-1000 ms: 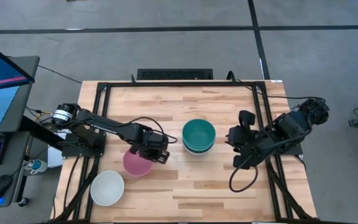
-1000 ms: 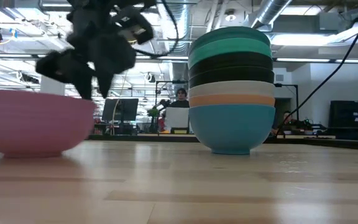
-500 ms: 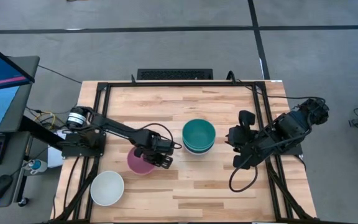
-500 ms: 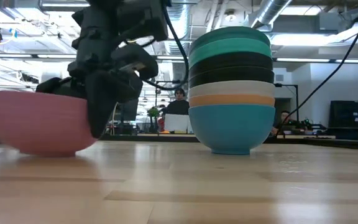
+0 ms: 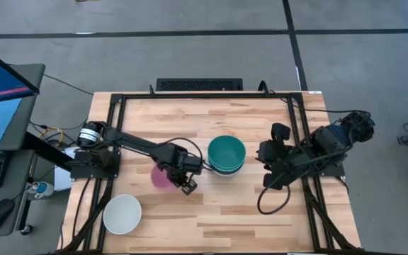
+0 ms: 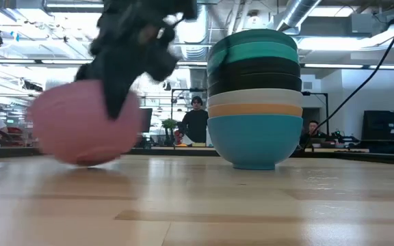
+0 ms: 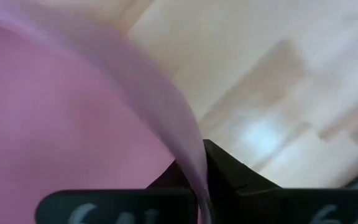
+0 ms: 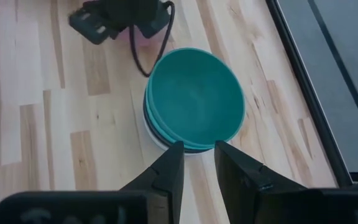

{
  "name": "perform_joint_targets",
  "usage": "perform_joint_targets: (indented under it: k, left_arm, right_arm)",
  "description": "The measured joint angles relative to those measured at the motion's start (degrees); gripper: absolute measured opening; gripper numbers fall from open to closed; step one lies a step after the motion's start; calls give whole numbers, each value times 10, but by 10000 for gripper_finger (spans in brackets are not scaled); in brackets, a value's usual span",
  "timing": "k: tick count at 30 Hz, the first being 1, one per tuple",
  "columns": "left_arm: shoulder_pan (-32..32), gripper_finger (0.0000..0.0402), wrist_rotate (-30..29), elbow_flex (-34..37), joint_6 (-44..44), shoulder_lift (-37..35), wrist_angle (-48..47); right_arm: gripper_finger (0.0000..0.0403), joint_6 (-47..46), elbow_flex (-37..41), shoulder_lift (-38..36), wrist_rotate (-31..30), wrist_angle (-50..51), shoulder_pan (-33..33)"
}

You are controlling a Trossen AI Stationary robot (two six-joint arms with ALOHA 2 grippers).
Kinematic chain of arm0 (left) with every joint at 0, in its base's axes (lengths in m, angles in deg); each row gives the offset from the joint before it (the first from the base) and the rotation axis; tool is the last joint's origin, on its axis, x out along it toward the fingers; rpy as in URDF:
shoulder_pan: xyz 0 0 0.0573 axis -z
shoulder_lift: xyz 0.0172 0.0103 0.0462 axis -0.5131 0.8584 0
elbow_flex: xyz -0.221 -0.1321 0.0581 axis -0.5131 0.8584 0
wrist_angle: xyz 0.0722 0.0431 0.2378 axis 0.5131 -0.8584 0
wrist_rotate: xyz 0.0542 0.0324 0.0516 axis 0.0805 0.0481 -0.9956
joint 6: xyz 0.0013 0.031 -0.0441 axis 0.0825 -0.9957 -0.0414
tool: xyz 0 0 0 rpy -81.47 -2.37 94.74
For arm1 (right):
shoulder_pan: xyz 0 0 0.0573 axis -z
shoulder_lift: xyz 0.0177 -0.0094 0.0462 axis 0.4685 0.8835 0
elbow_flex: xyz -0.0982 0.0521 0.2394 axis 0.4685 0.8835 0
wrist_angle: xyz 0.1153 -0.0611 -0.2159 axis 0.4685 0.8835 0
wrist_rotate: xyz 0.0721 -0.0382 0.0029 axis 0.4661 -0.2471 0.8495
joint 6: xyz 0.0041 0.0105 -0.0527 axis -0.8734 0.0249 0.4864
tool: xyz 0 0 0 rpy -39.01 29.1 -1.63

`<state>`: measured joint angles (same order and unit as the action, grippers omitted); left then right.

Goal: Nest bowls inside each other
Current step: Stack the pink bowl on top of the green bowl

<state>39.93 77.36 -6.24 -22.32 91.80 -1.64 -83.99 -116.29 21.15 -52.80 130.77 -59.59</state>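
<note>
The left gripper sits near the middle of the table, clenched on the rim of the pink bowl. In the left wrist view the thin pink wall runs straight down into the narrow slot between the two dark fingers, one finger inside the bowl and the other outside it, so the rim is pinched between them. From the low view the pink bowl hangs tilted under the gripper, its underside close to the wood; whether it touches the table cannot be told. In the high view the bowl shows at about 8 o'clock from the gripper, mostly covered by the arm. At 3 o'clock from the gripper, just beside it, stands the stack of bowls, with a dark teal bowl on top; the low view shows the stack built from a cyan-blue bowl at the bottom, then orange, white, black and teal layers. A lone white bowl rests well apart, toward 7 o'clock from the pink one, near the table's front left corner. The right gripper waits at 3 o'clock from the stack, its fingers parted a little and grasping nothing, pointing toward the stack.
</note>
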Motion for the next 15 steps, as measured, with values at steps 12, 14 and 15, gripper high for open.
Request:
perform_joint_targets:
  k: [12,14,15]
  left_arm:
    - [-12,1,-185,-372,-82,0,-363]
    - [-13,1,-211,-432,-91,-1,-371]
    - [-16,1,-219,-460,-100,-2,-368]
  right_arm:
    - [111,4,0,-13,-26,0,0]
    - [111,1,0,-23,-46,0,0]
    - [111,0,0,-31,-60,0,1]
